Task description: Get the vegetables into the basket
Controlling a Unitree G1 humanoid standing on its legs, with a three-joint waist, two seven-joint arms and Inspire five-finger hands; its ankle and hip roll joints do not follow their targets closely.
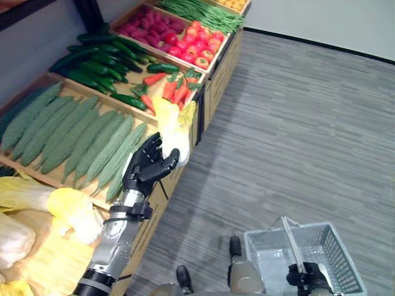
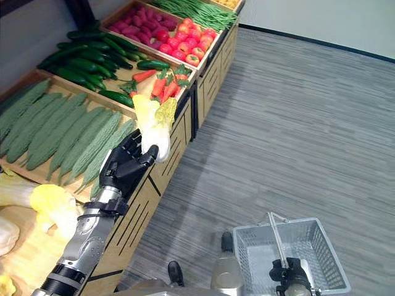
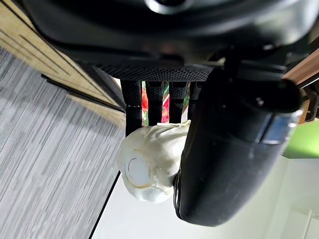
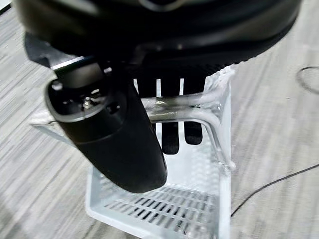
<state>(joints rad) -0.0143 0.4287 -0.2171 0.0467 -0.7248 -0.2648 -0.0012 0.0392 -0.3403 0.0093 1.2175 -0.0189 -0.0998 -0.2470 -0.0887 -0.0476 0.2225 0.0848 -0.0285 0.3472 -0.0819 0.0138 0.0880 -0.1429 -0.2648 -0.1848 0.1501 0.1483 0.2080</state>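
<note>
Cabbage (image 1: pixel 173 126) sits clasped in the left hand (image 1: pixel 147 164), long axis toward 12. The basket (image 1: pixel 345 264), hanging by its handle from the curled right hand (image 1: pixel 307 275), lies at 4 o'clock.

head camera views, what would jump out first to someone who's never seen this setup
The left hand stands out, raised over the edge of the produce stand and curled round a pale napa cabbage. Next come the crates behind it: bitter gourds, cucumbers, carrots. At lower right, the right hand grips the handle of an empty grey basket above the floor.
</note>
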